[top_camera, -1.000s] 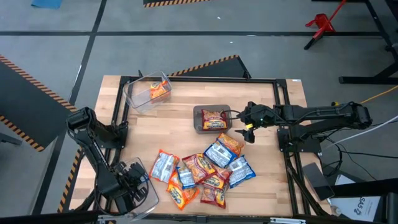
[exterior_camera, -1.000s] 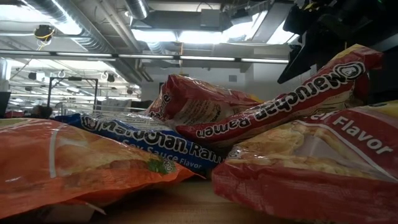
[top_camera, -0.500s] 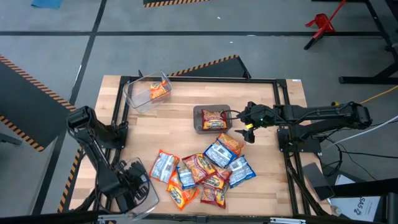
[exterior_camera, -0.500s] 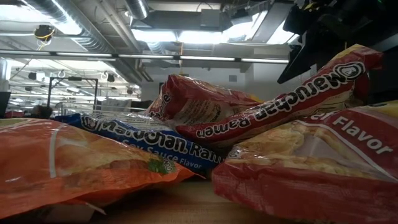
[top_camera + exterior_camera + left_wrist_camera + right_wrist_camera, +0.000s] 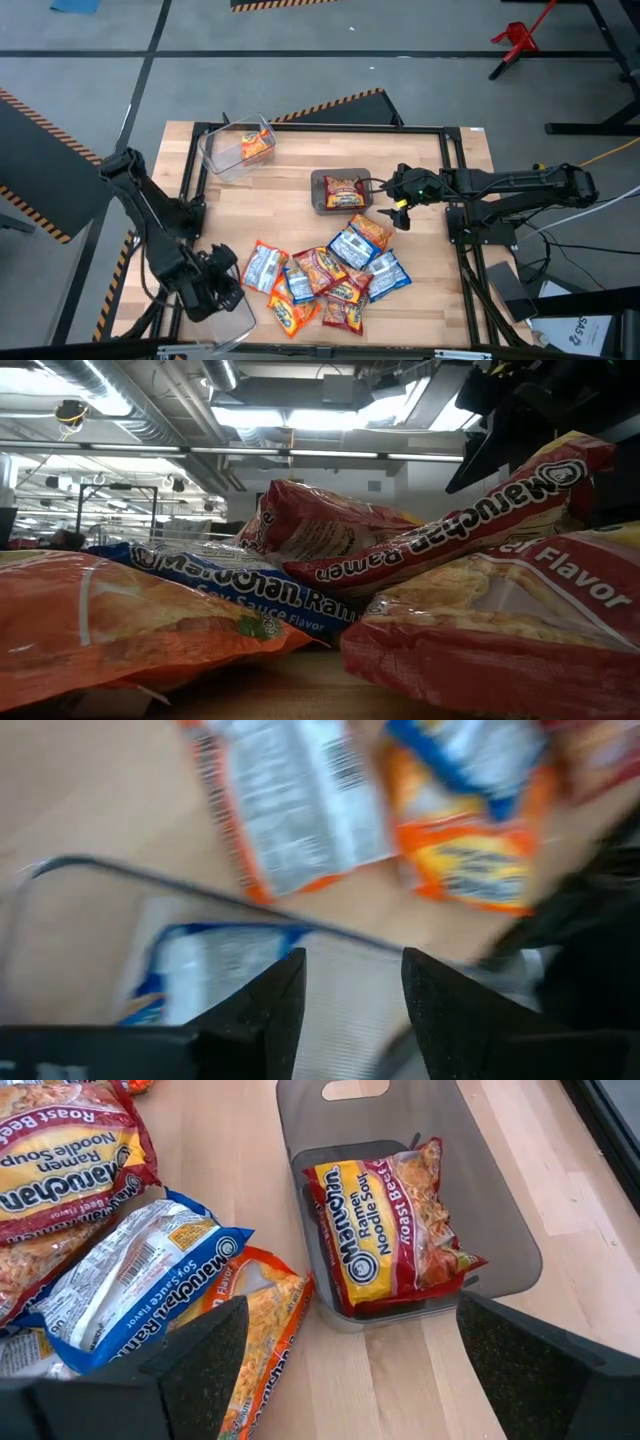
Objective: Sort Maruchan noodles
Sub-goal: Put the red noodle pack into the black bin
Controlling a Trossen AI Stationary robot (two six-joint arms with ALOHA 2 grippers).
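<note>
Left end effector (image 5: 222, 292) now raised, fingers parted, above clear bin (image 5: 240, 318) at table's (image 5: 290, 165) front-left edge.

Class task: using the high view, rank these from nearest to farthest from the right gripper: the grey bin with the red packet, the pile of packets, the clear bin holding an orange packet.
From the right gripper:
1. Grey bin, just beside it at table centre.
2. Pile of packets, along the near edge.
3. Clear bin, far-left corner.

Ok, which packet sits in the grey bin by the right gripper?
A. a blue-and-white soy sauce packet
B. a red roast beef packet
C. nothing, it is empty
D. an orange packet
B: the right wrist view shows a single red roast beef packet lying inside the grey bin, just ahead of the open right gripper.
</note>
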